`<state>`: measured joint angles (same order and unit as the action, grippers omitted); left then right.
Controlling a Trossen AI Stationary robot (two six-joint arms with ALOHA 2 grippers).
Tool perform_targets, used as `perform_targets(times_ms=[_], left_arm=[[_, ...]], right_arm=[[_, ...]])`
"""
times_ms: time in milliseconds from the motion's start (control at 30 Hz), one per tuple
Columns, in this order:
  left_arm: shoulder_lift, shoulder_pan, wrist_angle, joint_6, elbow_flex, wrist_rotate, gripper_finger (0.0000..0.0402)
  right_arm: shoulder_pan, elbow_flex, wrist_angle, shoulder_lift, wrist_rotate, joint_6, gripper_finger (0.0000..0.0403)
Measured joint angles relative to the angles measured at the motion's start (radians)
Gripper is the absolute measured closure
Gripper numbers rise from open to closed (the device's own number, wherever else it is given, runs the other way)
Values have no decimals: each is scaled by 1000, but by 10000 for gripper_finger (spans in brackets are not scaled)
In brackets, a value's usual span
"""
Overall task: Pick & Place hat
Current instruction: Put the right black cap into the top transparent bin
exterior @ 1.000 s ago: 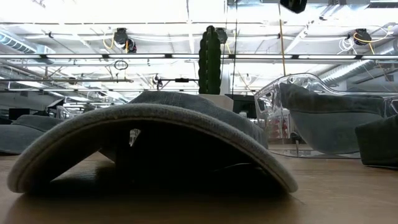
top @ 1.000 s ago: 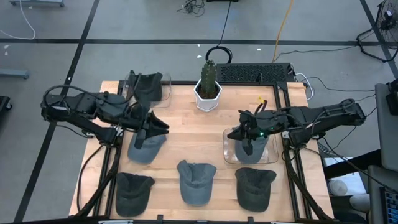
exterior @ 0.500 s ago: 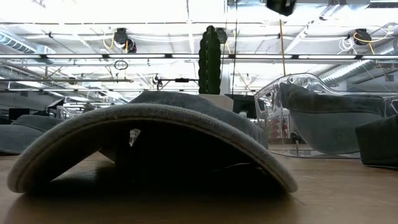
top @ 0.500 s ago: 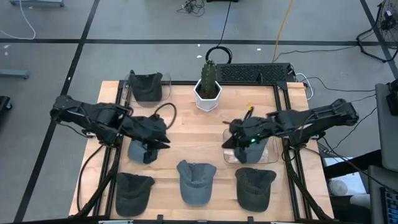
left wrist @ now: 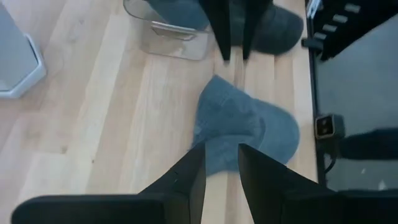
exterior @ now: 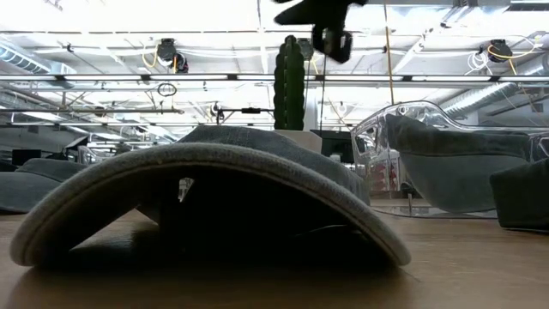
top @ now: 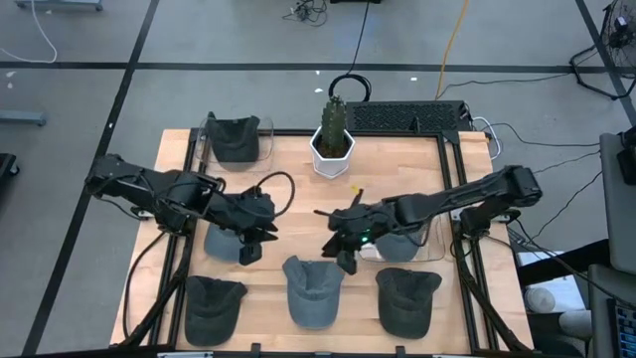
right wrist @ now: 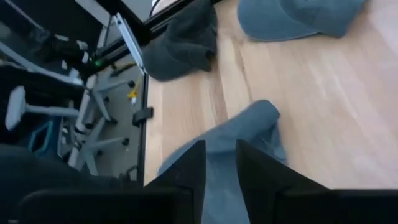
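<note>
High view: six hats [top: 313,290], left tool [top: 250,247] pinching one hat [top: 223,242], right tool [top: 340,255] spread.

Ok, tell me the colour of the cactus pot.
White pot, clearest in the high view.

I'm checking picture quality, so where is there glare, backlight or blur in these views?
Low view: bright ceiling lights wash out the top, leaving the near cap a dark silhouette underneath. Right wrist view: soft, the cap past the right claw is blurred. High view: even light, little shadow.
</note>
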<state>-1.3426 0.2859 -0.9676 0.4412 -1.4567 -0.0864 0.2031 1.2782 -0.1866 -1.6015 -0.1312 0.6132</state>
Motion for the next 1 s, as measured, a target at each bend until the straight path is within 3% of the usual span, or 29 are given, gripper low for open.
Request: perform_targets(times_ms=[67, 167, 333, 600, 833, 1000], left_arm=[[-1, 2, -8, 41, 0, 2, 300], [4, 17, -8, 95, 0, 27, 300], [52, 73, -9, 114, 0, 22, 300], [68, 89, -165, 123, 0, 0, 300], [68, 88, 26, 105, 0, -11, 300], [68, 88, 45, 97, 0, -19, 300]], right_arm=[[0, 0, 12, -33, -7, 12, 319], [2, 0, -13, -59, -107, 5, 321], [58, 0, -225, 15, -179, 5, 334], [252, 0, -535, 165, -82, 135, 333], [415, -83, -572, 184, -74, 296, 288], [495, -178, -557, 185, -48, 372, 256]])
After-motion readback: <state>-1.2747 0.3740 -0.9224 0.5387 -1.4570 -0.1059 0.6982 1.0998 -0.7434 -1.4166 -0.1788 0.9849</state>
